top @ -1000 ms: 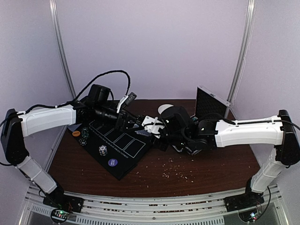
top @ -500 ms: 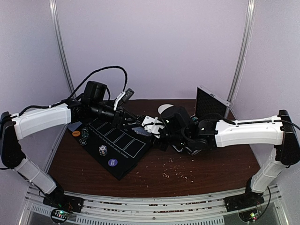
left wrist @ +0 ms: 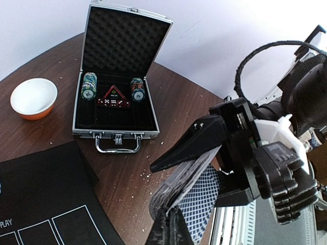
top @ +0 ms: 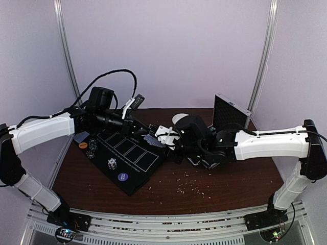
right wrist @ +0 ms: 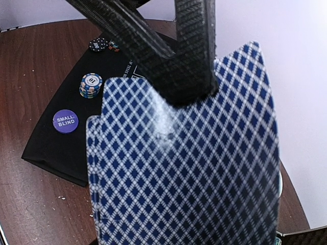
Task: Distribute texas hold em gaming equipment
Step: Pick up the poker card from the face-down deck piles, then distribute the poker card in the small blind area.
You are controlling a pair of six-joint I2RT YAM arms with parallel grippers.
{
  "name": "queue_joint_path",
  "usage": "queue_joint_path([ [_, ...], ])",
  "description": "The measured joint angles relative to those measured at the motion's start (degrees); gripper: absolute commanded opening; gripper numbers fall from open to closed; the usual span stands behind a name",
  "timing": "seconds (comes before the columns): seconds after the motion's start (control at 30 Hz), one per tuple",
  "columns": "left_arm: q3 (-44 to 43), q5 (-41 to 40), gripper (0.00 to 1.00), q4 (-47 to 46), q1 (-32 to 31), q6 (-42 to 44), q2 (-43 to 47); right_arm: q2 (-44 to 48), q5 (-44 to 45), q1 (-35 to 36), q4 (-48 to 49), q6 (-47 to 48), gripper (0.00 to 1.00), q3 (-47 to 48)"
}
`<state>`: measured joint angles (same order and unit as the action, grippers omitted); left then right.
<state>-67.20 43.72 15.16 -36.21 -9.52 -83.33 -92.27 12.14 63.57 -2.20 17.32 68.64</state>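
Note:
My right gripper [top: 164, 140] is shut on a deck of blue diamond-backed playing cards [left wrist: 176, 186], held on edge above the table between its black fingers [left wrist: 194, 145]. My left gripper [left wrist: 174, 225] is shut on the edge of the top card [right wrist: 204, 168], which sits slightly offset from the deck. In the right wrist view the left fingers [right wrist: 189, 61] reach in from the top and the cards hide my right jaws. On the black mat [top: 134, 162] lie a striped chip stack [right wrist: 91, 85], a purple SMALL BLIND disc [right wrist: 65, 120] and an orange disc [top: 83, 145].
An open silver case [left wrist: 115, 127] stands at the back right with two chip stacks and dice inside. A white bowl with an orange rim [left wrist: 33, 97] sits to its left. Pale crumbs dot the brown table [top: 194, 186].
The left gripper's jaws have gone from open to shut on the top card. The left arm's elbow has drawn back to the left. The right arm has stayed put.

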Motion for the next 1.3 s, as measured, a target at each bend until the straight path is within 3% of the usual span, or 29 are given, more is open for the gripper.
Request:
queue_joint_path([
  [0.6, 0.3, -1.7, 0.00, 0.9, 3.3, -1.7, 5.2, 0.0, 0.7, -1.9, 0.2, -1.4, 0.45, -3.6],
  [1.0, 18.1, -26.4, 0.00, -7.1, 4.4, -25.4, 22.8, 0.3, 1.4, -2.7, 1.2, -4.3, 0.45, -5.9],
  [1.3, 30.2, -36.0, 0.00, -8.3, 8.1, -41.4, 33.7, 2.2, 1.0, -2.7, 2.3, -5.2, 0.45, -8.4],
])
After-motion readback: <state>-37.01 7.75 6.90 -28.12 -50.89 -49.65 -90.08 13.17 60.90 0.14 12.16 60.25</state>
